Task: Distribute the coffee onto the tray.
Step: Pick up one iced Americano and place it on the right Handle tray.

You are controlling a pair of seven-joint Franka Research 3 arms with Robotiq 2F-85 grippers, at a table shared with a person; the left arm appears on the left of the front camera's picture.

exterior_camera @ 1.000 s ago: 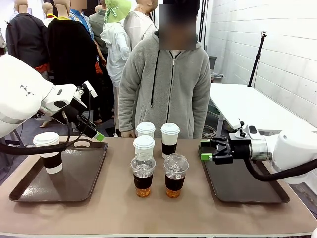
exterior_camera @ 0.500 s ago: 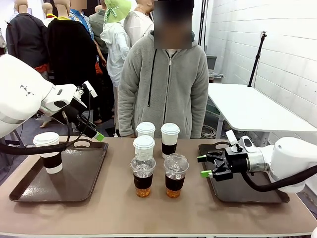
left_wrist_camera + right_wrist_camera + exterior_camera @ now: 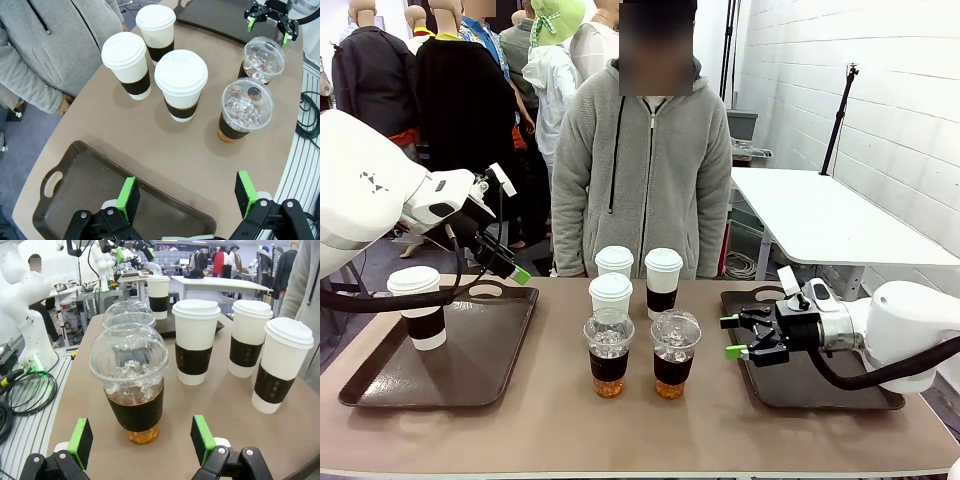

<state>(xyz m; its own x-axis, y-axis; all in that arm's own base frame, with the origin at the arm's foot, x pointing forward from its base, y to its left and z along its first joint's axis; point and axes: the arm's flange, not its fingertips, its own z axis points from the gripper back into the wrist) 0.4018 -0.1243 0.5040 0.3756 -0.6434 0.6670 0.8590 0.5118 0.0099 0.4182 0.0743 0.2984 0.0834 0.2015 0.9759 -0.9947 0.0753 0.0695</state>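
**Right gripper (image 3: 732, 337) lower, facing iced cups (image 3: 609, 350)**

Since a second ago it has sunk lower over the right tray's (image 3: 820, 392) left rim. From left: one paper cup (image 3: 420, 305) stands on the left tray (image 3: 480, 350). My left gripper (image 3: 187, 197) hangs open above that tray's far rim, its camera looking down on three paper cups (image 3: 181, 82) and both iced cups. Front view shows my right arm level, jaws apart. Its wrist view puts one iced cup (image 3: 131, 380) squarely ahead, untouched.
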